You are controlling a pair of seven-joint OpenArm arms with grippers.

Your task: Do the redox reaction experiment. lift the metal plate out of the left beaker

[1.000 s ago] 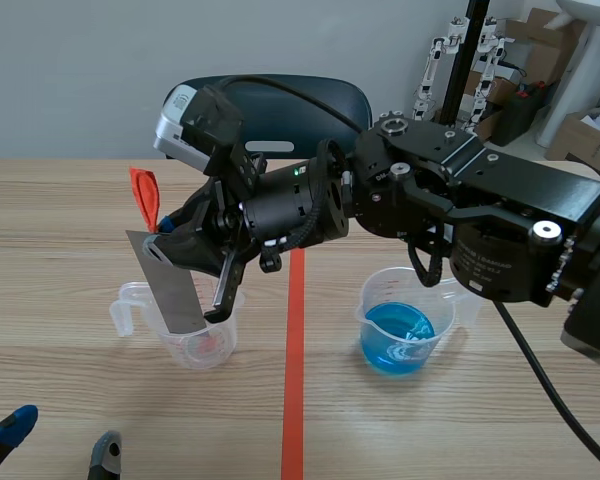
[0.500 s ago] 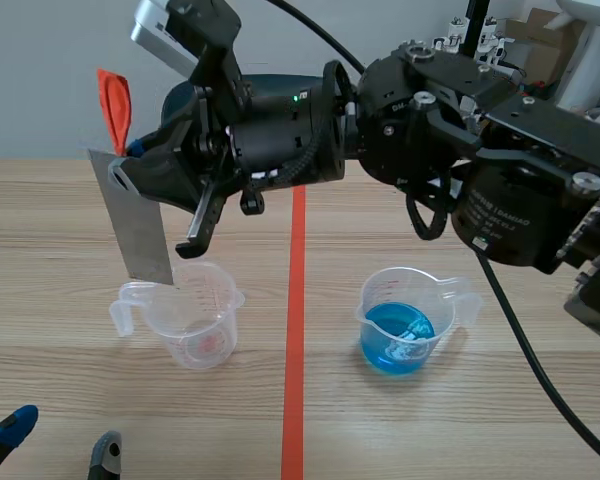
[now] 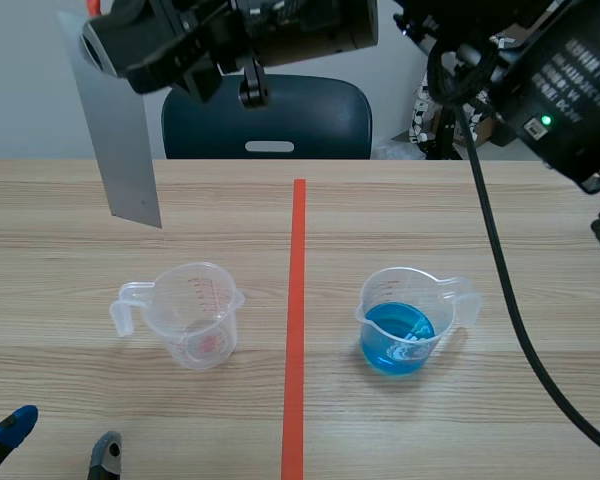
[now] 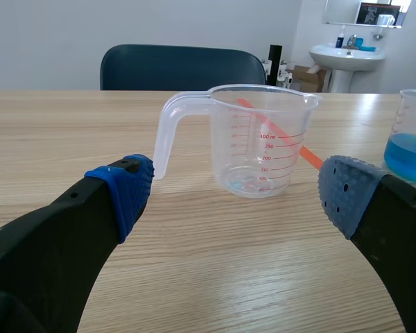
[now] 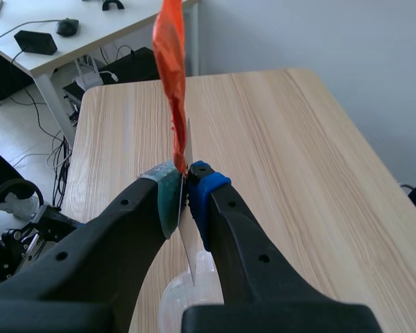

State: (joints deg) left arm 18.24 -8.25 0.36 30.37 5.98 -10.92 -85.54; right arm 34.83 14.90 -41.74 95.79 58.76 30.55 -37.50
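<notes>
two beakers are seen on the table (image 3: 500, 210), well apart, w/ the orange-red tape line (image 3: 295, 330) btw them: the left beaker (image 3: 193, 315), clear w/ red markings, and the right beaker (image 3: 407, 322) w/ blue liquid. the metal plate (image 3: 120, 130) is held in the air above and a bit behind the left beaker, its lower edge well clear of the rim, w/ bare table seen in the gap. it is pinched at its top by the right gripper (image 5: 186, 191), fingers closed on it, the arm raised across the scene's top. the left gripper (image 4: 232, 191) is kept low at the near table edge, fingers spread wide and nothing held, w/ the left beaker (image 4: 260, 139) ahead and untouched. vs 1 s ago, when the plate was standing in the left beaker, and 0.5 s ago, when its lower corner was just at the rim, it has been raised fully out; both beakers and the left gripper are unmoved. the plate is seen as a flat, dull grey rectangle, hung nearly upright w/ a slight tilt; from the right wrist it is seen edge-on (image 5: 191, 253), w/ an orange-red tag (image 5: 170, 76) at its top.
</notes>
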